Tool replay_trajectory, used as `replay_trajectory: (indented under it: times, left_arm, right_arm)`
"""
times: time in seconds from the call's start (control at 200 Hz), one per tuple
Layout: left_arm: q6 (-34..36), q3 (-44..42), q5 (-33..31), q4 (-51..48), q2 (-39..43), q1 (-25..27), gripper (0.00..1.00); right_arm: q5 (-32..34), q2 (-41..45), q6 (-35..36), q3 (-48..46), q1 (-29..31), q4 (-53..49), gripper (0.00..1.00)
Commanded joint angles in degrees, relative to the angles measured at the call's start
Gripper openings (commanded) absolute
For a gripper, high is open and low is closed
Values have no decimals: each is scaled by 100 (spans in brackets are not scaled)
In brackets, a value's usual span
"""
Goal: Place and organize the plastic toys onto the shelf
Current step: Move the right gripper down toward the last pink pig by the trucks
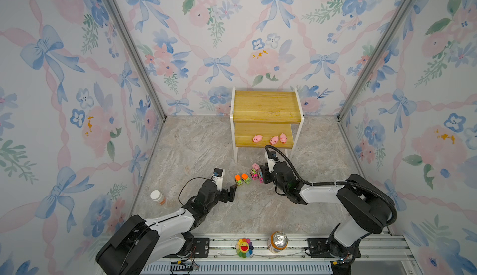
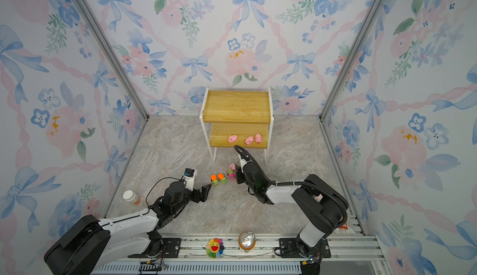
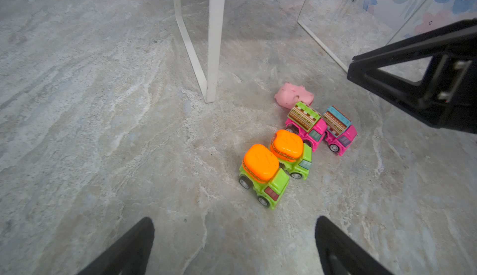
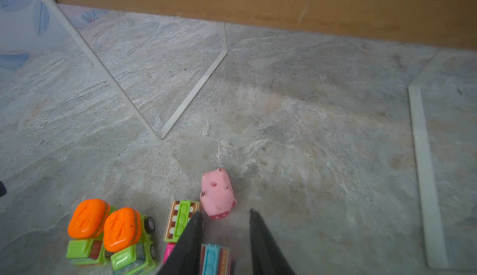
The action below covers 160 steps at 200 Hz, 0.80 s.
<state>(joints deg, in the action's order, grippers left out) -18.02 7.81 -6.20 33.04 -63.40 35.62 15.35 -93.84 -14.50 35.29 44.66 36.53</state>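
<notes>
In both top views the shelf (image 1: 265, 106) (image 2: 237, 104) is standing at the far side of the worktop (image 1: 201, 147), and three pigs (image 1: 274, 140) (image 2: 249, 140) are sitting on its lower board. The fourth pig (image 1: 255, 166), two green trucks (image 1: 242, 178) and two pink trucks (image 1: 255, 176) are clustering near its front legs. My left end effector (image 1: 230, 193) is hovering just left of them and my right end effector (image 1: 262, 175) is reaching in from the right.

In the left wrist view, my left end effector (image 3: 235, 219) is gaping wide, grasping nothing, with the green trucks (image 3: 262, 175) just beyond it.

In the right wrist view, my right end effector (image 4: 224, 211) is standing partly released, clamping nothing. One of the pink trucks (image 4: 214, 258) is lying between its fingers, and the fourth pig (image 4: 216, 193) is lying just past the tips.
</notes>
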Motion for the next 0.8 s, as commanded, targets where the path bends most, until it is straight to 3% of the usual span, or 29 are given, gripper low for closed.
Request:
replay_trajectory:
  times: [0.0,0.355,0.795]
  left_arm:
    - [41,11,-31,-1,-66,3,98]
    - [36,83,-45,1,-178,-2,98]
    - [61,160,-66,2,-369,-2,98]
  right_arm:
    - [421,42,96,-87,-49,-190,33]
    - [898,-65,170,-111,-305,-635,34]
    - [574,-824,337,303,-304,-723,33]
